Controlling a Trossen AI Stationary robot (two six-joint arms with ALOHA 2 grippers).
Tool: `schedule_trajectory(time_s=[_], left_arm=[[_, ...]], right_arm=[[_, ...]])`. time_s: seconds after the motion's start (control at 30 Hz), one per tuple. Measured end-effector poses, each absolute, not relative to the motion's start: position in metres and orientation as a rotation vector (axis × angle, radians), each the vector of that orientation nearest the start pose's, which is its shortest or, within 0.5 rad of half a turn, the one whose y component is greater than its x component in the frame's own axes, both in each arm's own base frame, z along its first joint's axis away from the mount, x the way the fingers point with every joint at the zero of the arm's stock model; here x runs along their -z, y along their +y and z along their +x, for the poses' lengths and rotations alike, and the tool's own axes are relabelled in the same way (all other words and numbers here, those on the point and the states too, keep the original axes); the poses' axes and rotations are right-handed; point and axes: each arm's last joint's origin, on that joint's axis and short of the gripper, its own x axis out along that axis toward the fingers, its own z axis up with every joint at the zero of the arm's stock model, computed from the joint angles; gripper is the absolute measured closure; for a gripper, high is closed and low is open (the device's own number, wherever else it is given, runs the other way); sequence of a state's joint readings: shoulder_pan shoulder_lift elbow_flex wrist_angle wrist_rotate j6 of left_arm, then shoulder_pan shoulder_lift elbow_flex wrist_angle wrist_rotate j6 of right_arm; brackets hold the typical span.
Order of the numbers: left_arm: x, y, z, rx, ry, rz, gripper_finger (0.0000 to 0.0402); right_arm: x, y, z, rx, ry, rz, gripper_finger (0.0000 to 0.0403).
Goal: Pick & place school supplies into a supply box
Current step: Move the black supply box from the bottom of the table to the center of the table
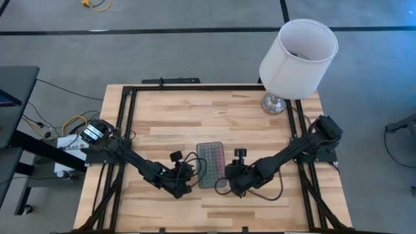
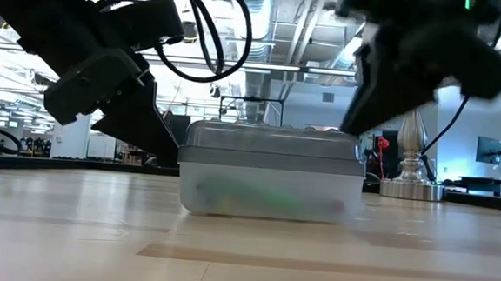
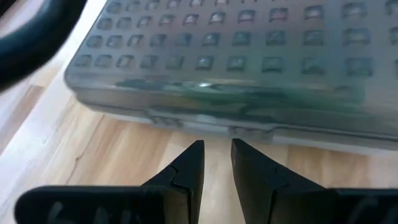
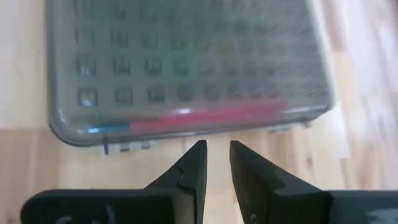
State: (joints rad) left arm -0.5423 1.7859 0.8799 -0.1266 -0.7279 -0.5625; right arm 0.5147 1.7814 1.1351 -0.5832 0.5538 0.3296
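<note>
The supply box lies mid-table with its grey dotted lid down over it; it also shows in the low view. Through the clear wall I see school supplies: something green, a pink pen and a blue one. My left gripper sits just off the box's left long side, near the hinges, fingers a little apart. My right gripper sits just off the box's right long side near its middle, fingers also a little apart. Neither touches the box.
A lamp with a white shade stands on its silver base at the table's far right corner. A black frame runs along the table's edges. Bare wood lies far of the box and along the near edge.
</note>
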Motion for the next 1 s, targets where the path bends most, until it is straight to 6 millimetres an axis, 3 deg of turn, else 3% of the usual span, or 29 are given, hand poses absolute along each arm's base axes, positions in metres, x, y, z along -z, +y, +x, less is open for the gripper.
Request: schedule_trajectory(time_s=[0.23, 0.53, 1.0], left_arm=[[-0.129, -0.15, 0.285, -0.359, 0.746, 0.078, 0.0325], [-0.129, -0.147, 0.287, -0.38, 0.739, 0.09, 0.0325], [-0.128, -0.121, 0.296, -0.462, 0.762, 0.139, 0.0325]], right_arm=[[-0.143, 0.151, 0.313, 0.25, 1.074, -0.318, 0.0337], [-0.144, 0.142, 0.324, 0.235, 1.039, -0.328, 0.0337], [-0.144, 0.113, 0.335, 0.303, 1.058, -0.305, 0.0337]])
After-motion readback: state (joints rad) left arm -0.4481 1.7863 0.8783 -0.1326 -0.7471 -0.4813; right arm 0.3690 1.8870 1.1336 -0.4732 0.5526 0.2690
